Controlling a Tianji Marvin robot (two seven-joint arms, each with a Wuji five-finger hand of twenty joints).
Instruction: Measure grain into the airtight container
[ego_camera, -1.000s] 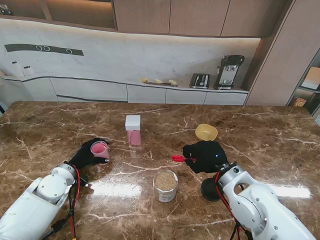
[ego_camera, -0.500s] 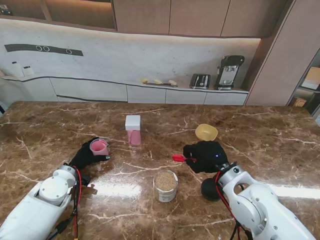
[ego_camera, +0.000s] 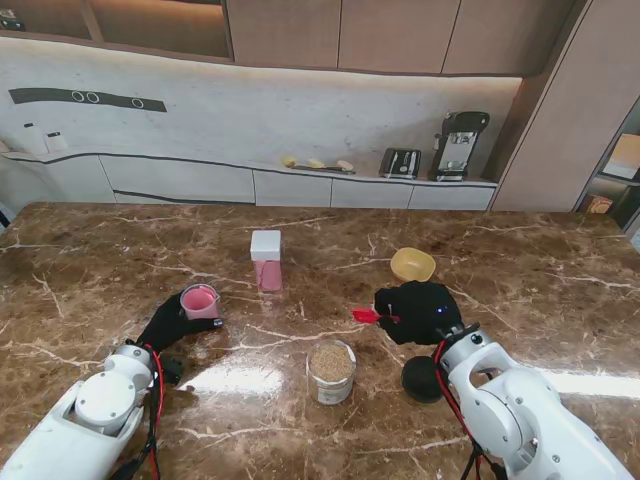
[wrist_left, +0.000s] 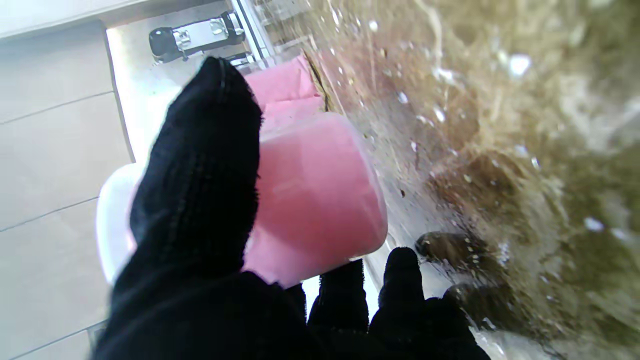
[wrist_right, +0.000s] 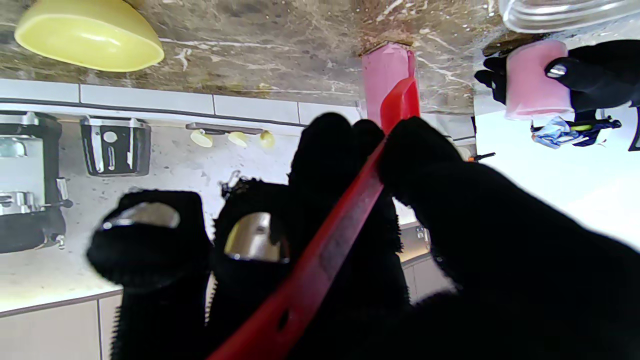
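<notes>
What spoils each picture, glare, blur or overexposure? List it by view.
Stand view: sharp overall, with white glare patches on the table beside the grain jar. Left wrist view: the marble is a smeared blur; the pink cup in the left hand stays readable. Right wrist view: the red scoop and right hand are soft; one corner is blown out.

Yellow bowl (ego_camera: 413, 264) on marble table (ego_camera: 540, 260); toaster (ego_camera: 400, 161), coffee machine (ego_camera: 457, 143) (both on far counter).

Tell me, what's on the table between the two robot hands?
From the stand view, only bare marble lies between the left hand and right hand; the grain jar sits nearer to me.
</notes>
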